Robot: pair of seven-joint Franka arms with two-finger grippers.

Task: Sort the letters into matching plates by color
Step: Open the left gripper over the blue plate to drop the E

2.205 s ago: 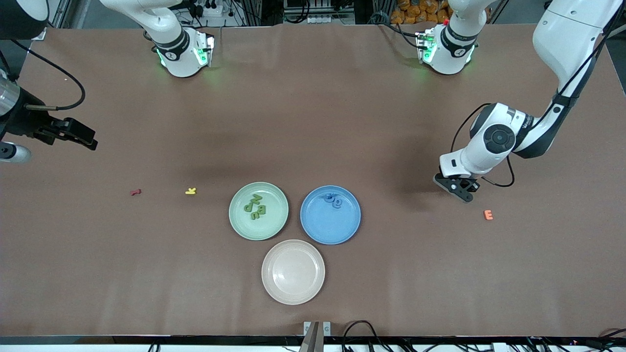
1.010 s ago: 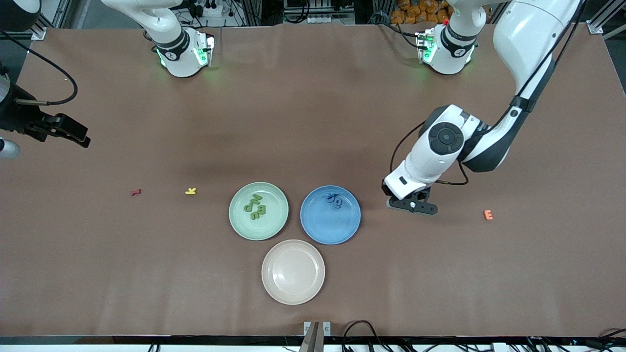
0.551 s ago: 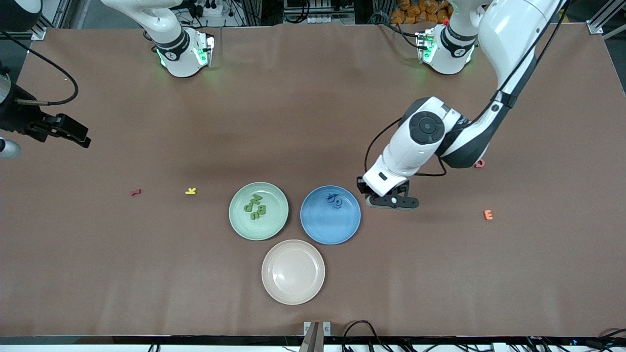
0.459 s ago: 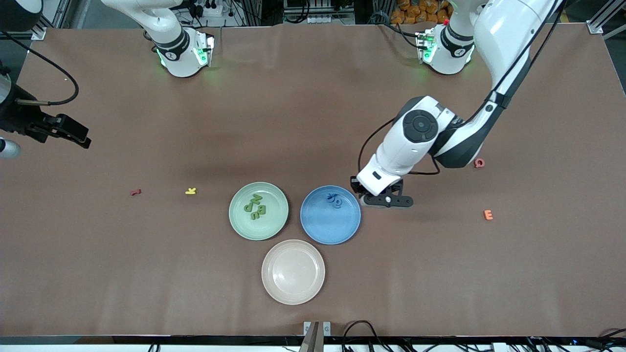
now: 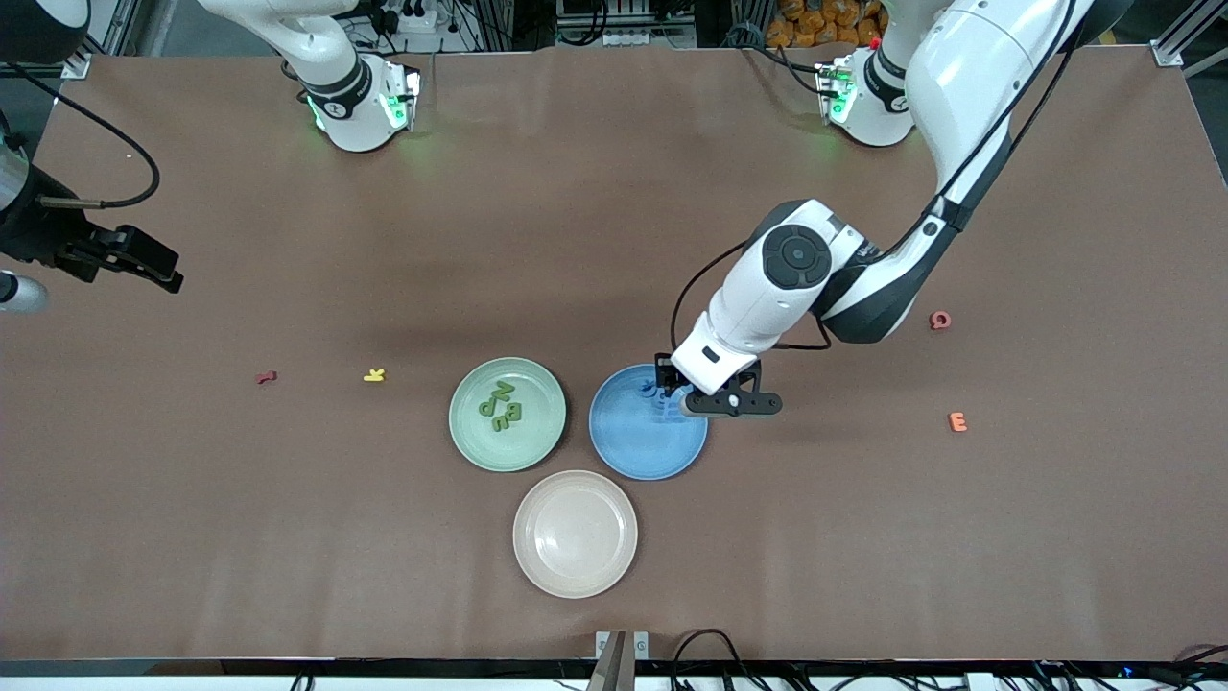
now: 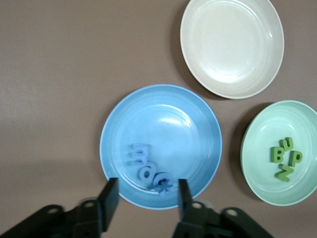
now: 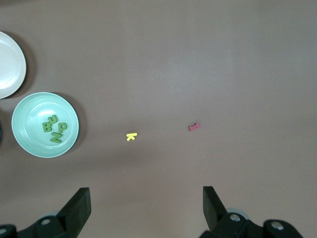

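Left tool (image 5: pixel 672 398) over blue plate (image 5: pixel 633 451) rim

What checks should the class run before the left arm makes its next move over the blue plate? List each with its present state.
1. Left gripper is over the blue plate: ok.
2. Its fingers are apart with nothing between them: ok.
3. Blue letters all lie inside the blue plate: ok.
4. Green letters lie in the green plate: ok.
5. Right gripper waits over bare table at its arm's end, away from the plates: ok.
6. Every letter is sorted: not ok; the orange E, a reddish letter, yellow letter and red letter lie on the table.
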